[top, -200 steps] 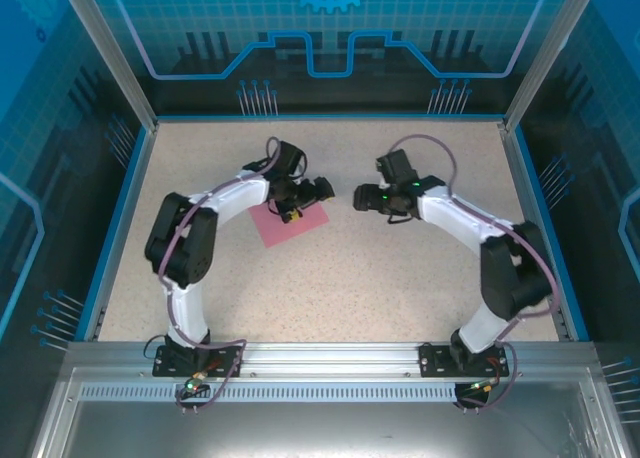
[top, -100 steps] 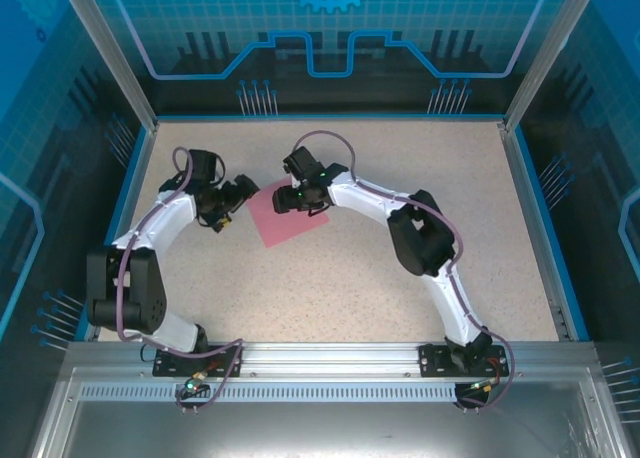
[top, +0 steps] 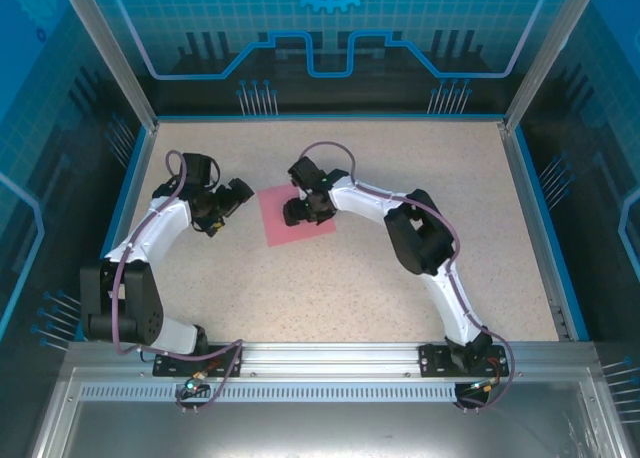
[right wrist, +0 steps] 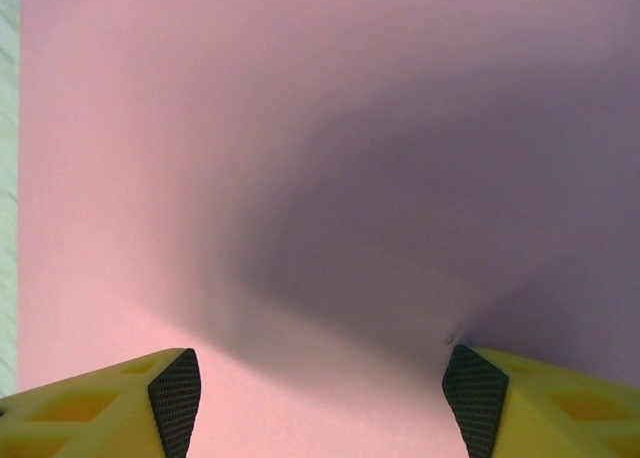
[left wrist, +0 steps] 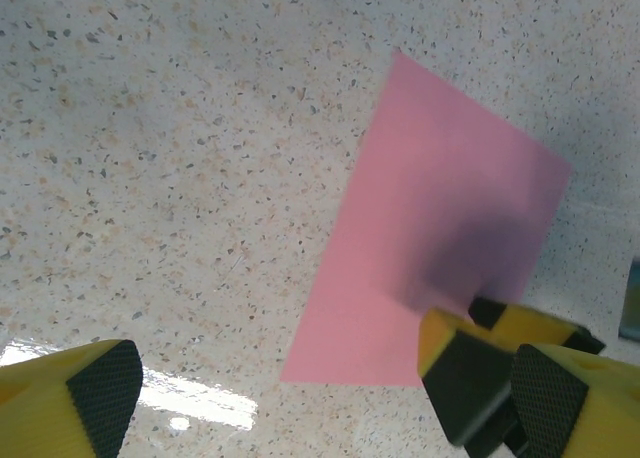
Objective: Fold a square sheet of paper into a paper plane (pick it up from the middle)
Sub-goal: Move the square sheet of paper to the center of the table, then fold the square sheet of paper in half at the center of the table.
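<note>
Both gape empty: right end effector (top: 299,212) has moved over the pink sheet (top: 284,230), left end effector (top: 230,206) beside it.

A speckled beige surface (top: 350,278) sits inside blue-trimmed edges, with translucent blue patterned panels (top: 330,28) on the far, left and right sides and a metal rail (top: 330,358) along the near edge.

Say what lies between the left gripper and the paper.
Nothing but a narrow strip of bare table, seen in the top external view between the left gripper and the square sheet of paper.
</note>
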### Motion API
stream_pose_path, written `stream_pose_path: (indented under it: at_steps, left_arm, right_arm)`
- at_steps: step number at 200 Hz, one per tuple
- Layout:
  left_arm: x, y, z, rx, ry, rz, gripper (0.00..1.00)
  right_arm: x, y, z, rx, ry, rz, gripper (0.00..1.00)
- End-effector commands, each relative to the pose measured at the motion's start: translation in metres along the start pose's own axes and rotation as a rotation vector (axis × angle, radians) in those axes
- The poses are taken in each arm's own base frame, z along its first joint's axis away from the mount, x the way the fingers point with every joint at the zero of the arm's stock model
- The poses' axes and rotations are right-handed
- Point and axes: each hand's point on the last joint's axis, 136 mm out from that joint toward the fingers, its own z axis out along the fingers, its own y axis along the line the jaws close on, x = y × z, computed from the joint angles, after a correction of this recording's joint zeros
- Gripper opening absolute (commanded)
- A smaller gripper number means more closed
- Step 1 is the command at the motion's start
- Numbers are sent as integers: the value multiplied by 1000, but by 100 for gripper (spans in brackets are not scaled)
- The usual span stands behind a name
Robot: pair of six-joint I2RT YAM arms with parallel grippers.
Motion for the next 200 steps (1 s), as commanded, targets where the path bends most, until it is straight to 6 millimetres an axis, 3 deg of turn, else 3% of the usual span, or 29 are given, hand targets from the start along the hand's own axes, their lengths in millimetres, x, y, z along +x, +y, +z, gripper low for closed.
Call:
stream_pose_path:
  at_steps: [1,23,43,55,81,104,123,167,200]
  left_arm:
    - [3,6,0,-6,10,-7,99]
    - [6,6,2,4,23,-7,99]
    - [10,7,5,13,33,-10,99]
    - [10,7,6,15,35,-13,99]
    - [10,5,6,21,42,-13,99]
    - [11,3,6,29,47,-12,99]
    - [14,4,7,31,55,-11,99]
    - [19,8,14,37,79,-17,99]
    - [22,7,21,50,99,-19,99]
  right_arm:
    - [75,-77,2,168,233,-14,72]
    - [94,-127,-19,241,256,2,72]
    - [82,-149,-41,270,208,33,71]
    - [61,-145,-50,268,154,23,71]
    - [14,-114,-60,257,56,-2,73]
    - [-7,-111,-55,328,38,52,85]
    - [-12,-113,-45,333,42,87,99]
    - [-7,-124,-48,321,76,93,99]
    - [16,-130,-40,259,207,47,99]
